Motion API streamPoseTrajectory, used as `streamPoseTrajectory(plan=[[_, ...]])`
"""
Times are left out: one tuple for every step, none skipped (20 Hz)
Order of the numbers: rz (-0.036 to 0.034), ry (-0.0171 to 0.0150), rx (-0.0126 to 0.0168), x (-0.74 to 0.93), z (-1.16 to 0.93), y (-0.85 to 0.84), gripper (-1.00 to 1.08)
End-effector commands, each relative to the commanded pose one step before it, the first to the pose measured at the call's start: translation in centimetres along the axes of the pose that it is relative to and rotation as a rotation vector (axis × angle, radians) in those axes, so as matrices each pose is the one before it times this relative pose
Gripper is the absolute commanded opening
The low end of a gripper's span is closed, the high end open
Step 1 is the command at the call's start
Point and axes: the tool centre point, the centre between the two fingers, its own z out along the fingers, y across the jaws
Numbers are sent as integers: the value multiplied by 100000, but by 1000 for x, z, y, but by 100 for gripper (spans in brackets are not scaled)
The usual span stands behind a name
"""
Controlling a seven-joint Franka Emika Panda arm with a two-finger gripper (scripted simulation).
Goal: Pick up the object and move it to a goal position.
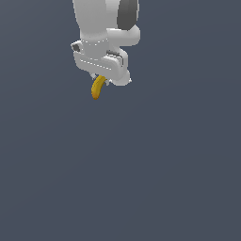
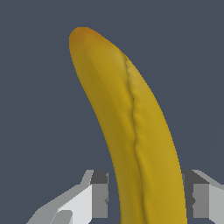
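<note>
Right up against your wrist camera is the small curved yellow banana point(image 2: 131, 131), filling most of that picture. Its skin is a smooth deep yellow with a ridge running lengthwise down the middle. Follow the long axis and you see it curve away from the fingers, ending in a darker orange-brown tip at the far end. Your white gripper point(image 2: 146, 199) has one grey-padded finger point(image 2: 99, 197) on one flank of the fruit and its partner on the other flank, with a clear gap between the left finger and the banana near its stem end. So the fingers are open around the banana, straddling it across its narrow width.

Now look at the exterior view. Your white robot arm point(image 1: 101, 28) comes down from twelve o'clock, and the gripper point(image 1: 101, 79) sits in the upper part of the frame. From the gripper, the banana point(image 1: 97, 88) sticks out toward about seven o'clock. Its long axis runs close to vertical, bowed slightly, with the orange-brown tip lowest. Only the lower part of the fruit shows here; the upper end is hidden inside the gripper body. All around it you have plain dark blue-grey background point(image 1: 164, 164), and you cannot tell from either picture how far the banana is from any surface.
</note>
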Motion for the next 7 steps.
streamPoseTrajectory(plan=[[-78,75,56,-152,-640,88,-100],[0,0,0,-17,-107,14,-100],[0,0,0,0,-57,2,-100],[0,0,0,17,-8,-11,-100],[0,0,0,34,42,-23,-100],[0,0,0,32,55,-21,-100],[-28,-17,36,12,23,-9,-100]])
